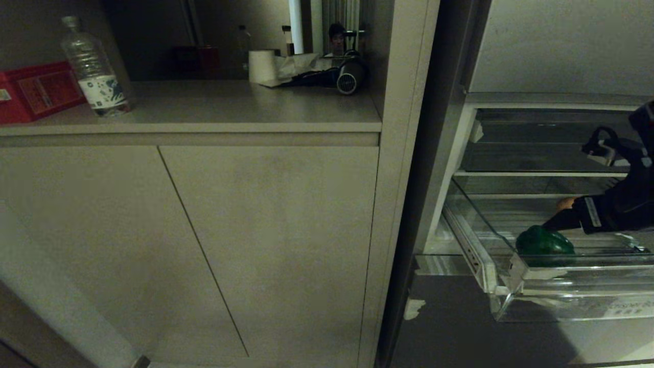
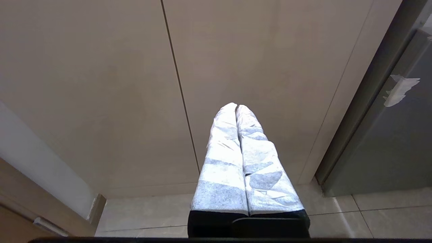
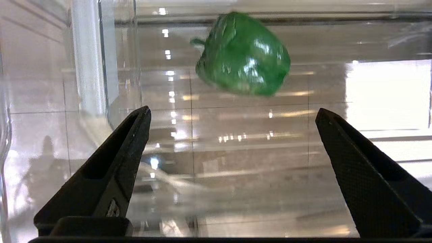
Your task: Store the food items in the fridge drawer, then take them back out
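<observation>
Here our right pincer [image 3: 233, 135] gapes wide, empty, inside the clear plastic fridge drawer [image 1: 562, 286]; we should straddle the glossy dark-green pepper [image 3: 243, 54] squarely before clenching.

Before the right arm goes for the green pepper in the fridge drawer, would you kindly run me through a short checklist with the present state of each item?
1. Fridge drawer pulled out for access: ok.
2. Green pepper in the drawer and in plain sight: ok; it lies near the front wall.
3. Right gripper fingers spread with nothing between them: ok.
4. Gripper lined up on the pepper: not ok; the pepper sits beyond the fingertips, not between them.
5. Orange-brown item out of the way: cannot tell; only a sliver shows behind the right arm.
6. Left gripper parked away from the fridge: ok; fingers shut, facing the cabinet doors.
</observation>
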